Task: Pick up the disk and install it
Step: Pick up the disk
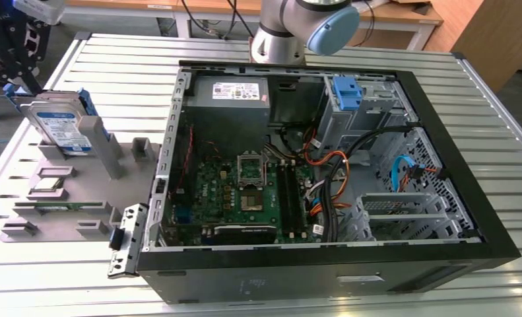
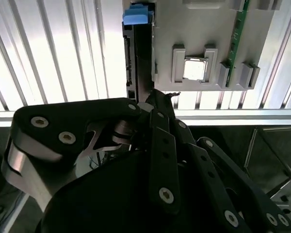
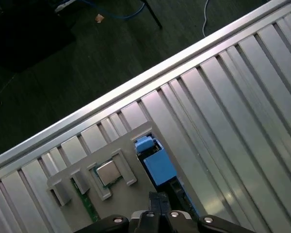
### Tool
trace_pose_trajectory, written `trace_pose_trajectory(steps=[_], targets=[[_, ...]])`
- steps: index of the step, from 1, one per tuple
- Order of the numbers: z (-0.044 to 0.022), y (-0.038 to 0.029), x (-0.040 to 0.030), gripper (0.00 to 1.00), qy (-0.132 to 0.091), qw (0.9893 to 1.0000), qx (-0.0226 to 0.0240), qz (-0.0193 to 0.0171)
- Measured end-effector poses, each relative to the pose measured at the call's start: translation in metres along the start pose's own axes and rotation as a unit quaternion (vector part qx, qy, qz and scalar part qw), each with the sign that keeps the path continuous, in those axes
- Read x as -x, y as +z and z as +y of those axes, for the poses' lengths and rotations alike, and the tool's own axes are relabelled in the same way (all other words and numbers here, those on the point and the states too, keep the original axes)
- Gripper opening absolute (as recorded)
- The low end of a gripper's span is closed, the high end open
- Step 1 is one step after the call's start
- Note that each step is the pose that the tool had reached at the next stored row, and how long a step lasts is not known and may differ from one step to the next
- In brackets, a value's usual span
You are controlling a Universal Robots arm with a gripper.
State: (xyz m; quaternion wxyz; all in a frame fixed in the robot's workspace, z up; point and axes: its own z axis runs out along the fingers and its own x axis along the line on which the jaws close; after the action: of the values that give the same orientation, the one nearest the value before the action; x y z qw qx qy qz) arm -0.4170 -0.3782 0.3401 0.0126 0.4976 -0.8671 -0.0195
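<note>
Disk (image 1: 65, 125) stands on edge in the grey holder (image 1: 111, 158) at the exterior view's left, and in the second wrist view its thin edge runs straight ahead from the gripper (image 2: 156, 99), whose 2 jaws seem together, holding nothing.

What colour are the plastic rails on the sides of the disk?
Blue rails on the disk, clearest in the exterior view.

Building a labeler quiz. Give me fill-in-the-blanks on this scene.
1. The disk stands ____ in the grey holder.
2. Its rails are ____.
3. In the exterior view, the holder sits on the ____ of the open case.
Missing: upright; blue; left.
</note>
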Motion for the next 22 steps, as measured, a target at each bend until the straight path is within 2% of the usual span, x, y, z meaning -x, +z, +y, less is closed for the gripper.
trace_pose_trajectory(steps=[4, 10, 16, 22], targets=[[0.0000, 0.0001, 0.0000, 0.10, -0.035, 0.9994, -0.0001, 0.0016], [0.0000, 0.0003, 0.0000, 0.10, -0.080, 0.9968, 0.0004, 0.0024], [0.0000, 0.0006, 0.0001, 0.10, -0.119, 0.9929, 0.0012, 0.0011], [0.0000, 0.0010, 0.0000, 0.10, -0.159, 0.9873, 0.0008, -0.0001]])
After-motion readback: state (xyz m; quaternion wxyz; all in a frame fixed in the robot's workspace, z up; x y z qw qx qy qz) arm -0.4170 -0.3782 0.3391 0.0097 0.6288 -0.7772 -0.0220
